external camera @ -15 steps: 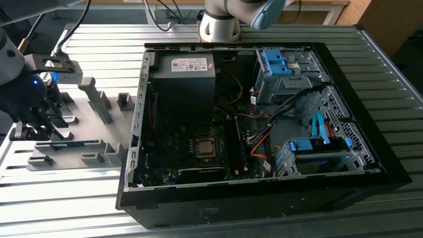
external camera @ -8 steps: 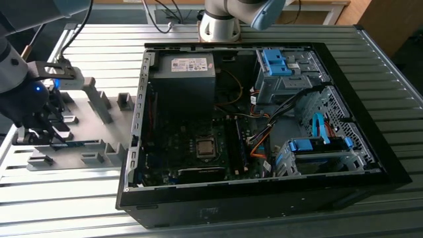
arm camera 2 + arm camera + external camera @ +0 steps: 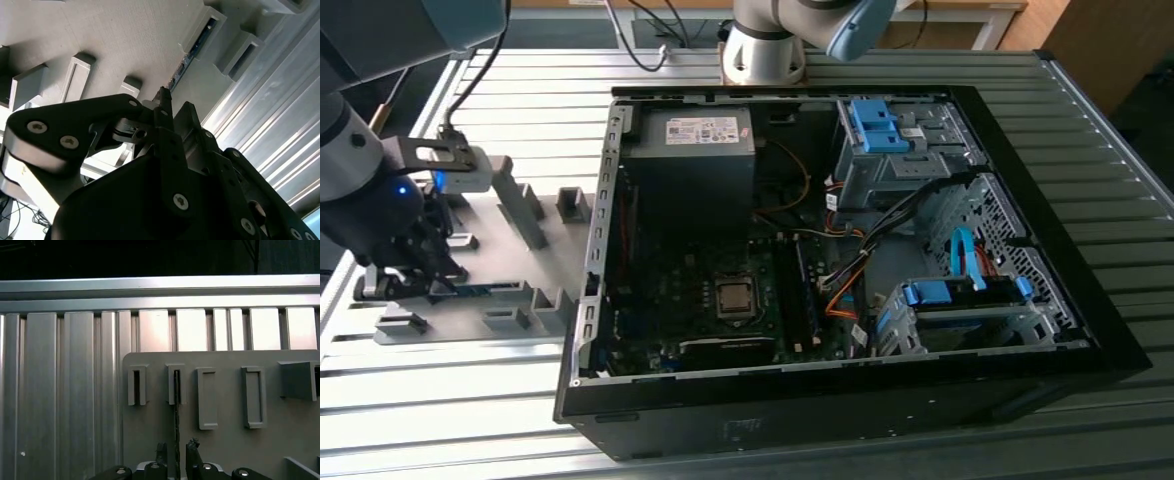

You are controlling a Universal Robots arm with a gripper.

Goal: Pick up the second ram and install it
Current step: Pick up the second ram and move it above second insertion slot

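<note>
The second ram (image 3: 478, 290) stands on edge in a slot of the grey fixture plate (image 3: 540, 255), at the exterior view's left beside the computer case. In the first wrist view the ram (image 3: 176, 410) is a thin dark line running from a grey slot block down between my fingers. My gripper (image 3: 411, 278) is lowered over the middle of it. The gripper (image 3: 176, 449) is mostly shut, one fingertip (image 3: 161, 450) on each side of the board with a small gap. In the second wrist view the ram (image 3: 189, 57) lies in its slot just beyond the gripper (image 3: 175, 104).
The open computer case (image 3: 607, 250) lies flat at the exterior view's right of the fixture, with motherboard (image 3: 707, 300), power supply (image 3: 691, 150), loose cables and blue drive clips (image 3: 878, 122). Grey fixture blocks (image 3: 520, 210) rise from the plate. The table (image 3: 454, 400) is ribbed aluminium.
</note>
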